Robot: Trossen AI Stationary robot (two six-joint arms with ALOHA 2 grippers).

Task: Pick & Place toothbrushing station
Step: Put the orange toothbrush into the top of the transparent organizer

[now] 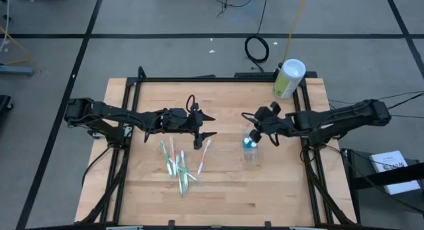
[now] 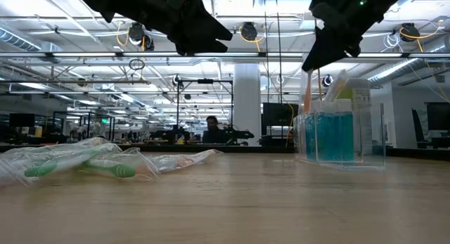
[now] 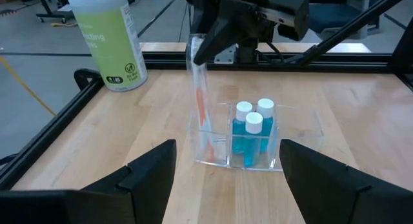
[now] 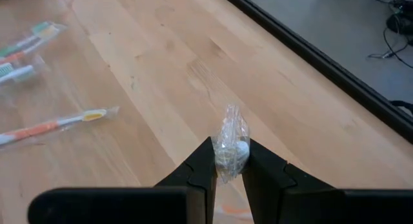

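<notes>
A clear plastic case (image 3: 219, 156) stands on the table right of centre, with three blue bottles with white caps (image 3: 251, 130) in it. My right gripper (image 4: 230, 161) hovers above the case (image 1: 250, 154), shut on an orange toothbrush in a clear wrapper (image 3: 201, 101). The toothbrush reaches down into the compartment beside the bottles. Several more wrapped toothbrushes (image 1: 179, 165) lie flat on the table left of centre. My left gripper (image 1: 212, 126) hangs open above the table between them and the case, touching nothing. My right gripper pinches the wrapped toothbrush's top end (image 4: 230, 141) between its two fingers, with crumpled wrapper sticking out past the fingertips. The fingers slant down from the table's right side. The toothbrush hangs nearly upright below them, its lower part (image 3: 208, 143) inside the case.
A pale-green canister with a white lid (image 1: 289, 78) stands at the table's far right corner. A black frame rail (image 1: 218, 78) runs along the table's edges. Bare wood lies near the front edge.
</notes>
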